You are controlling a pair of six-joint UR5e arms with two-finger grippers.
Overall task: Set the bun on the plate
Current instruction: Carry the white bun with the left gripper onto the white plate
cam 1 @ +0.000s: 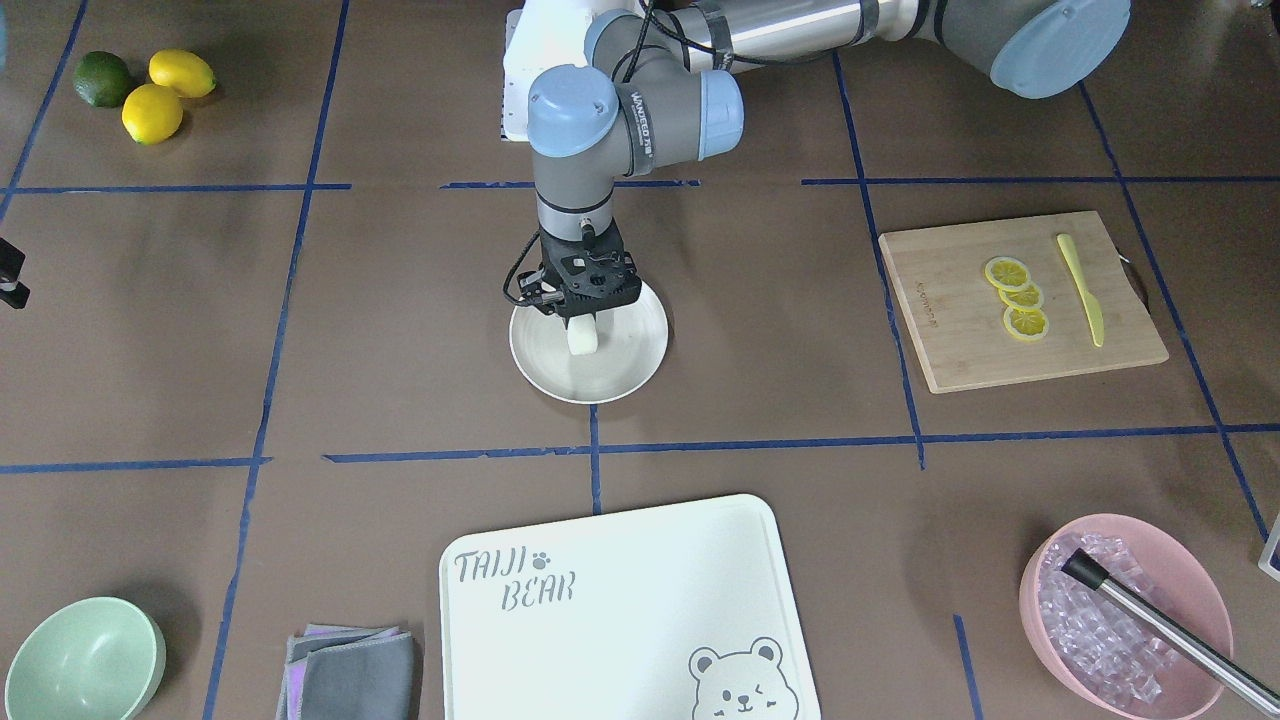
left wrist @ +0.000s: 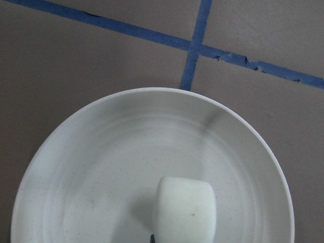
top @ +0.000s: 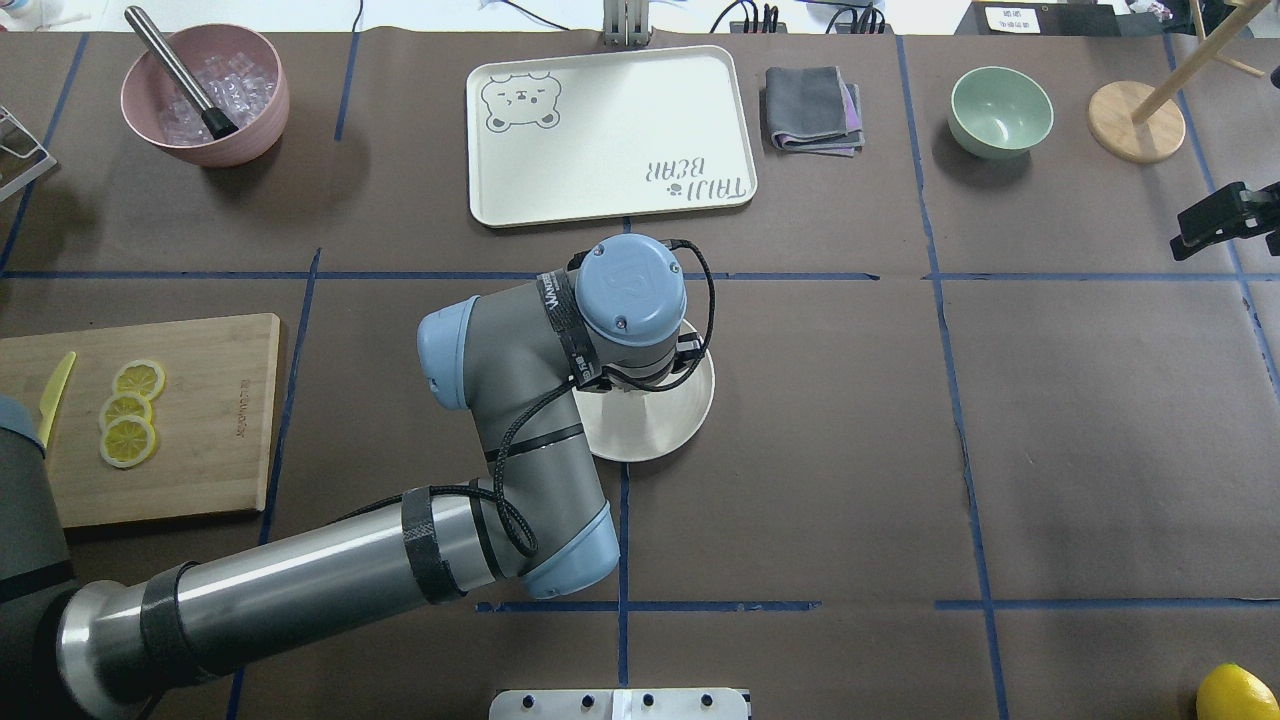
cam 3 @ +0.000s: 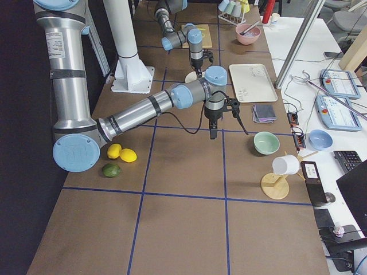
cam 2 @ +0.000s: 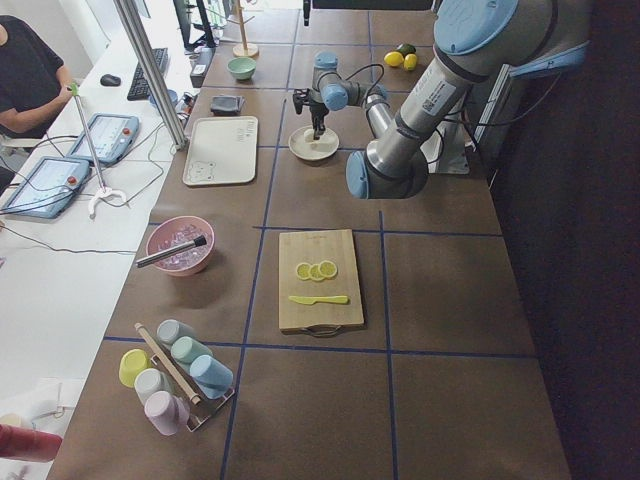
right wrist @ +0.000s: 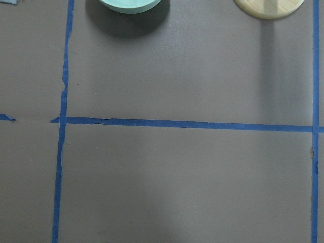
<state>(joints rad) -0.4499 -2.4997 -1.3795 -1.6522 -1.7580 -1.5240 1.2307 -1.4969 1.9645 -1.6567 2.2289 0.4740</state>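
The bun [cam 1: 583,338] is a small white lump hanging upright under my left gripper [cam 1: 583,322], which is shut on its top end. It is over the far half of the round cream plate [cam 1: 628,362], at or just above its surface. In the left wrist view the bun [left wrist: 185,208] fills the bottom centre, with the plate [left wrist: 76,167] spread beneath it and a soft shadow to its left. From overhead the left wrist hides the bun, and only part of the plate [top: 662,432] shows. My right gripper [top: 1222,222] hovers at the table's right edge, its jaws unclear.
A bear-printed white board [cam 1: 620,610] lies beyond the plate. A wooden board [cam 1: 950,330] carries lemon slices [cam 1: 1018,297] and a yellow knife. There are also a pink bowl of ice [cam 1: 1125,610], a mint bowl [cam 1: 85,660], folded cloths [cam 1: 350,672], lemons and a lime [cam 1: 150,88].
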